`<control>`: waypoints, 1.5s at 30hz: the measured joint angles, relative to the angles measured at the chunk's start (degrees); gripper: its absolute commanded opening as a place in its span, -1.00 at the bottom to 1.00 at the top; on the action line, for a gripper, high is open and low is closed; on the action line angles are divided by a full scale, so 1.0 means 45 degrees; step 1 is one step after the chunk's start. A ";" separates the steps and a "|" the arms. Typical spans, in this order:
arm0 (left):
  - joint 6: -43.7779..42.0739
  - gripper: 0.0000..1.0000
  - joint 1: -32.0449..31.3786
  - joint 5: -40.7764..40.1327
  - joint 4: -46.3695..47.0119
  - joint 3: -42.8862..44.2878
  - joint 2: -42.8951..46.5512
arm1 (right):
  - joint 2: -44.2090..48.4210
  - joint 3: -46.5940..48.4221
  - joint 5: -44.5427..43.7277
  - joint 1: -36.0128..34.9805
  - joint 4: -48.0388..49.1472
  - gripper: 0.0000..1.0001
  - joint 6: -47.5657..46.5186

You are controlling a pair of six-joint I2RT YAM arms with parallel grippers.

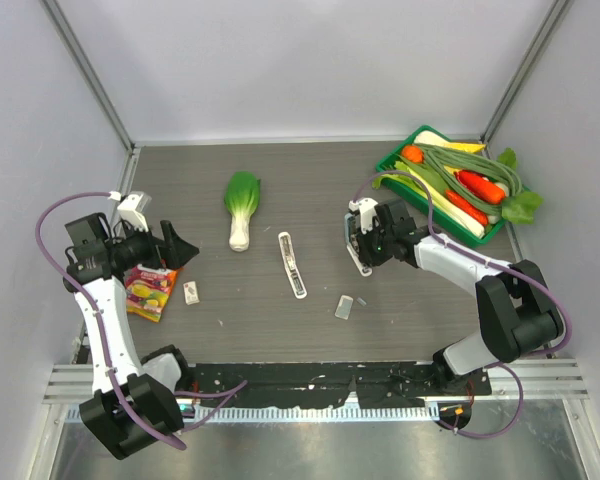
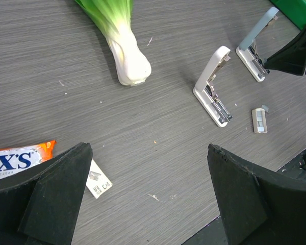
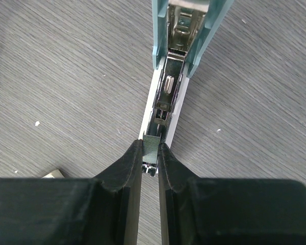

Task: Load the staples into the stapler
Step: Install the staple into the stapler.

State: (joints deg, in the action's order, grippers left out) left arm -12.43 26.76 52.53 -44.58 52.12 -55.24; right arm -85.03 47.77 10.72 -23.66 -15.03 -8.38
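The white stapler (image 1: 292,264) (image 2: 211,87) lies opened at mid-table, with no gripper near it. A second opened stapler (image 3: 166,97) (image 2: 252,51), white-based with a pale blue lid, lies to its right. My right gripper (image 1: 358,246) (image 3: 151,144) hovers over that stapler's near end, shut on a short silvery staple strip (image 3: 151,149) held just above the metal channel. The small whitish box of staples (image 1: 191,292) (image 2: 98,181) lies at the left. My left gripper (image 1: 180,255) (image 2: 149,150) hangs open just beside that box, with nothing between its fingers.
A toy bok choy (image 1: 242,205) lies left of centre. A green tray (image 1: 385,160) of toy vegetables sits at the back right. An orange candy packet (image 1: 148,290) lies under the left arm. A small grey piece (image 1: 345,307) (image 2: 259,120) rests near the front.
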 measured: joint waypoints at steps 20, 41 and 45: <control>-0.0005 0.99 0.0083 0.0039 0.0000 0.0000 0.0000 | 0.0000 0.0000 0.0223 0.0204 -0.0005 -0.71 0.0146; -0.0005 0.99 0.0121 0.0044 0.0000 -0.0005 0.0000 | 0.0000 0.0000 0.0223 0.0204 -0.0005 -0.71 0.0180; -0.0005 0.99 0.0136 0.0049 0.0000 -0.0034 0.0000 | 0.0000 0.0000 0.0223 0.0199 -0.0005 -0.71 0.0180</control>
State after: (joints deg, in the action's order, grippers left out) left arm -12.45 27.38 52.75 -44.58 51.96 -55.24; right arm -85.03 47.77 11.73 -22.76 -15.05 -7.57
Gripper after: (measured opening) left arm 0.996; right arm 0.210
